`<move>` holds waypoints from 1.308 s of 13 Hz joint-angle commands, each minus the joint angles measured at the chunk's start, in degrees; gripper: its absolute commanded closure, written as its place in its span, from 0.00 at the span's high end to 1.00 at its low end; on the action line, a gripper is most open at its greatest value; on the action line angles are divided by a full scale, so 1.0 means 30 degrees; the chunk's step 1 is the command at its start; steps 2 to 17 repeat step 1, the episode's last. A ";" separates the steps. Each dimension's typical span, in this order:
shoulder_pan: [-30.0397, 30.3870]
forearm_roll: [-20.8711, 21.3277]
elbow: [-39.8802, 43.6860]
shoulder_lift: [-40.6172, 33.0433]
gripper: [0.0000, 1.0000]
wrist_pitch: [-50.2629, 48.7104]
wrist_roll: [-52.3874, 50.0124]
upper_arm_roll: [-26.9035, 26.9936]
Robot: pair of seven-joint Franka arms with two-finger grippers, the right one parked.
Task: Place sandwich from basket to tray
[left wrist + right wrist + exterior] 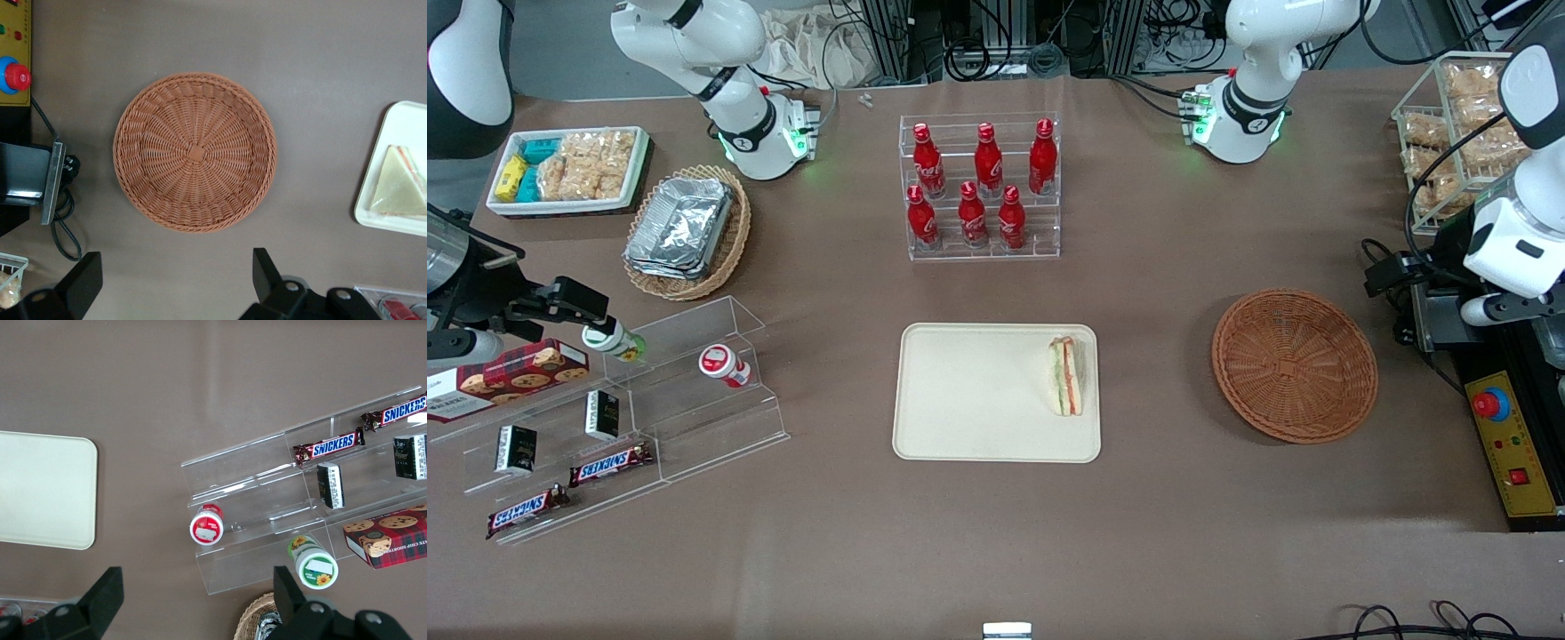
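I see the sandwich (1066, 375) lying on the tray (960, 427), against the tray's rim on the side toward the basket (1294, 364); the tray sits mid-counter (1156, 551), nearer the front edge than the rack of red bottles (980, 187). The basket holds nothing and rests toward the working arm's end of the counter. From the wrist camera my pincer (177, 283) hangs above the counter just beside the basket, its fingers (267, 272) spread wide and released, gripping nothing. A yellow control box (1513, 444) sits at that end's edge.
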 commanded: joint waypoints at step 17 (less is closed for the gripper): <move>-0.0096 -0.0140 0.1451 0.0970 1.00 -0.0905 0.1462 0.0565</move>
